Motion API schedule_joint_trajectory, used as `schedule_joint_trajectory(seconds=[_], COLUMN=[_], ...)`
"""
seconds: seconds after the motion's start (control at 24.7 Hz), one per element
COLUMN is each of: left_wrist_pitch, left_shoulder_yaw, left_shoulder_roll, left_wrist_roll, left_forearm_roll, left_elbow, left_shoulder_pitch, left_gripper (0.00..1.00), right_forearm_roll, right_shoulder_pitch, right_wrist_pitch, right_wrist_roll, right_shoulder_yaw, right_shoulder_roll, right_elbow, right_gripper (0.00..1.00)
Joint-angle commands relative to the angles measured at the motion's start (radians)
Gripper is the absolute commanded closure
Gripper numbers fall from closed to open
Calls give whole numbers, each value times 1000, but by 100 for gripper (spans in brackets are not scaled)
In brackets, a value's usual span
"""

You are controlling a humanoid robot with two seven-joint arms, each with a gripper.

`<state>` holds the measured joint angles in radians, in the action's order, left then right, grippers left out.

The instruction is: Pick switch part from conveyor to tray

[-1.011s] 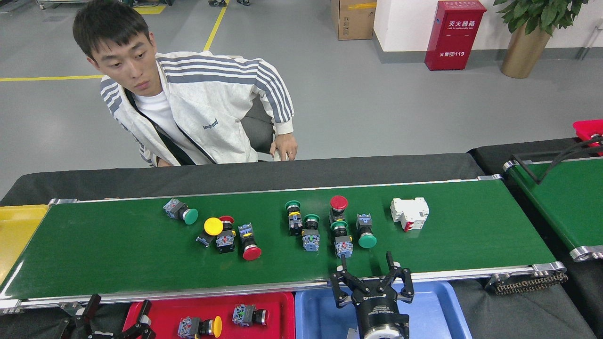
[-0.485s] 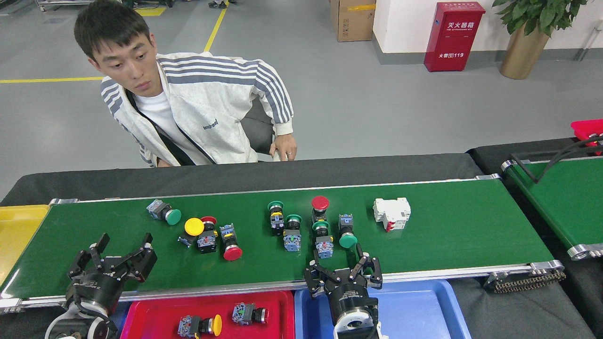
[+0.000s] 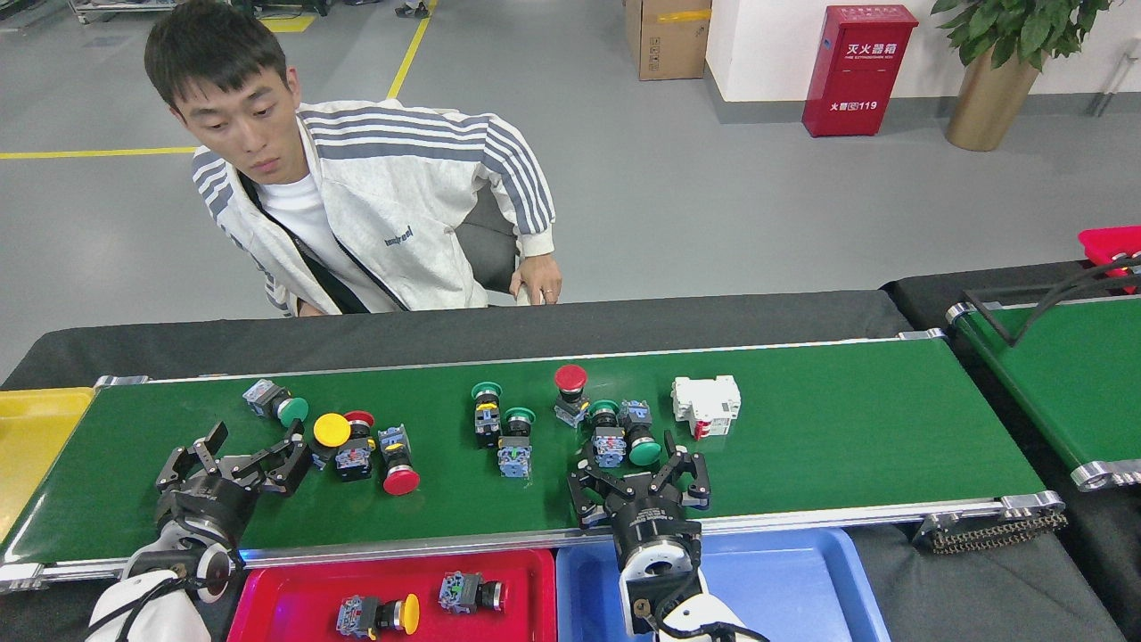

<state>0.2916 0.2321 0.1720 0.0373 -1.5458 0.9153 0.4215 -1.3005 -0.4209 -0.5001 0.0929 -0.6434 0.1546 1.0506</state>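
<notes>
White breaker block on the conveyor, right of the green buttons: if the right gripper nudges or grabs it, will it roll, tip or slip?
The white breaker block looks boxy and flat-sided, lying low on the conveyor, so it probably slides rather than rolls or tips. Its moulded shell looks rigid, likely fine to squeeze. The smooth plastic may slip in the open right gripper.

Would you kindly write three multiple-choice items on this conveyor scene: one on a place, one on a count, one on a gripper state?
1. Where does the white breaker lie?
A. in the blue tray
B. on the conveyor
C. in the yellow tray

2. How many switch parts lie in the red tray?
A. none
B. two
C. five

3. How stands the right gripper?
A. open over the conveyor
B. shut on a switch
C. out of view

Key: 1 B, it rests on the conveyor, right of the switches; 2 B, one with a yellow cap and one with a dark cap; 3 A, its fingers are spread and two green-capped switches are between them.
</notes>
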Motion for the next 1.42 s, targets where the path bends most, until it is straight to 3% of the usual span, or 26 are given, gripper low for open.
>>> schedule_joint_trajectory(seconds=[0.0,0.24,0.28,0.4,0.57,0.65,0.73,0.77,0.85,0.89,1.01,1.09,1.25,1.38], left_wrist_pitch=[-8,-46,-57,-77,-118,-158,-221,-256,-315,-338,-384,-384,-379,-374], left_shoulder_yaw=[-2,-14,-14,-14,-14,-16,-16,-17,-40,-57,-99,-99,-100,-102], left_shoulder_roll=[12,14,15,29,55,66,70,70,73,80,95,103,106,109], left_wrist_roll=[-4,-7,-7,-8,-10,-10,-11,-11,-43,-65,-109,-114,-112,-108], left_forearm_roll=[0,0,0,0,1,1,1,1,1,1,3,6,4,4], left_elbow=[-24,-84,-101,-150,-268,-337,-383,-395,-411,-424,-507,-542,-550,-552], left_shoulder_pitch=[37,68,79,105,178,212,234,238,240,241,273,286,286,286], left_gripper=[0,0,0,0,0,0,1,3,14,21,56,66,64,62], right_forearm_roll=[52,83,83,79,69,63,60,60,58,58,60,63,66,63], right_shoulder_pitch=[-50,-73,-73,-68,7,57,91,103,110,111,110,110,119,180], right_wrist_pitch=[20,126,135,150,229,325,419,457,494,497,520,528,515,491], right_wrist_roll=[-12,-12,-12,-13,-39,-39,-41,-41,-42,-44,-44,-42,-39,-41], right_shoulder_yaw=[-42,-58,-56,-58,-68,-130,-188,-214,-283,-308,-334,-331,-283,-116], right_shoulder_roll=[8,8,6,3,-15,-33,-52,-49,-41,-41,-40,-38,-47,-78], right_elbow=[-21,-43,-37,12,213,316,381,391,390,390,388,390,407,447], right_gripper=[20,93,97,99,99,98,94,80,14,0,1,1,1,1])
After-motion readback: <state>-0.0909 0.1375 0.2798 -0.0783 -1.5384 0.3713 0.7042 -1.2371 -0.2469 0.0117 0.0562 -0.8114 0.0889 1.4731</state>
